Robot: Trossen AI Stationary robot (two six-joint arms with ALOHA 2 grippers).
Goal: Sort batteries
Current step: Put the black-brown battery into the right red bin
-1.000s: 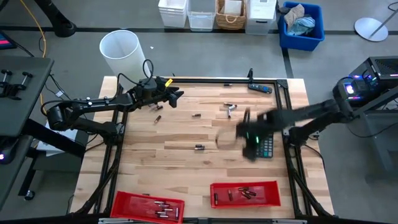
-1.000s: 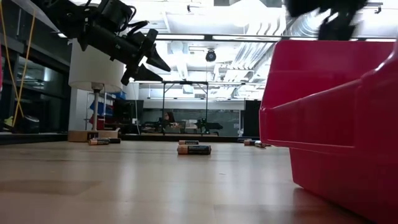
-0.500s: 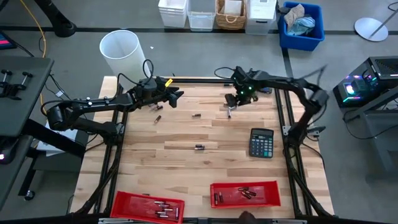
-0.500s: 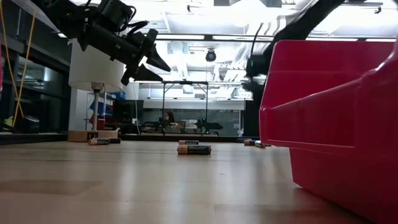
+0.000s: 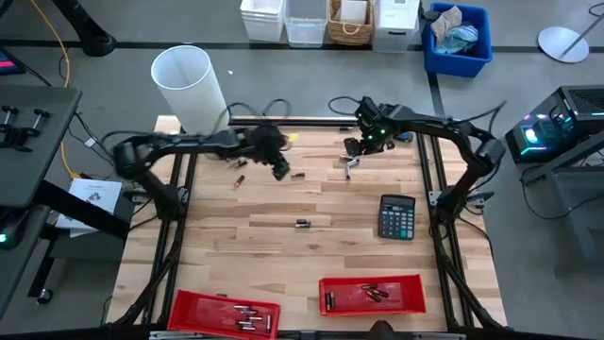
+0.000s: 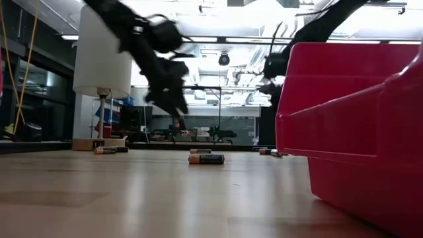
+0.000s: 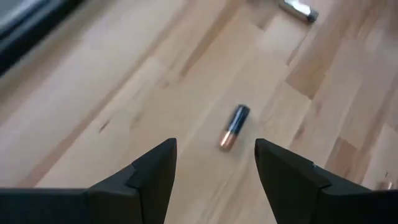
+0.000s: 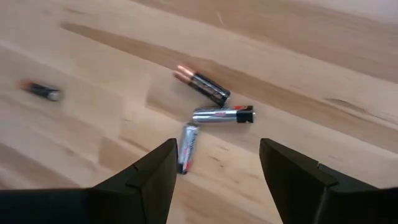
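From above, the left gripper (image 5: 280,168) hangs over the far left of the pale plank table (image 5: 264,255), jaws apart and empty; the right gripper (image 5: 351,151) hovers at the far middle, jaws apart, above a cluster of small cylindrical batteries (image 5: 347,166). A black calculator (image 5: 396,216) lies right; two red plastic bins (image 5: 371,295) sit near. At table level, two batteries lie mid-table, one behind the other. The left wrist shows a copper-tipped dark cell (image 7: 233,127); the right wrist shows silvery and dark cells (image 8: 222,115) touching.

Over the table (image 5: 283,203) both end effectors hover near its far edge, left (image 5: 280,168) and right (image 5: 351,148), above scattered batteries (image 5: 302,224), calculator (image 5: 396,216) nearby.
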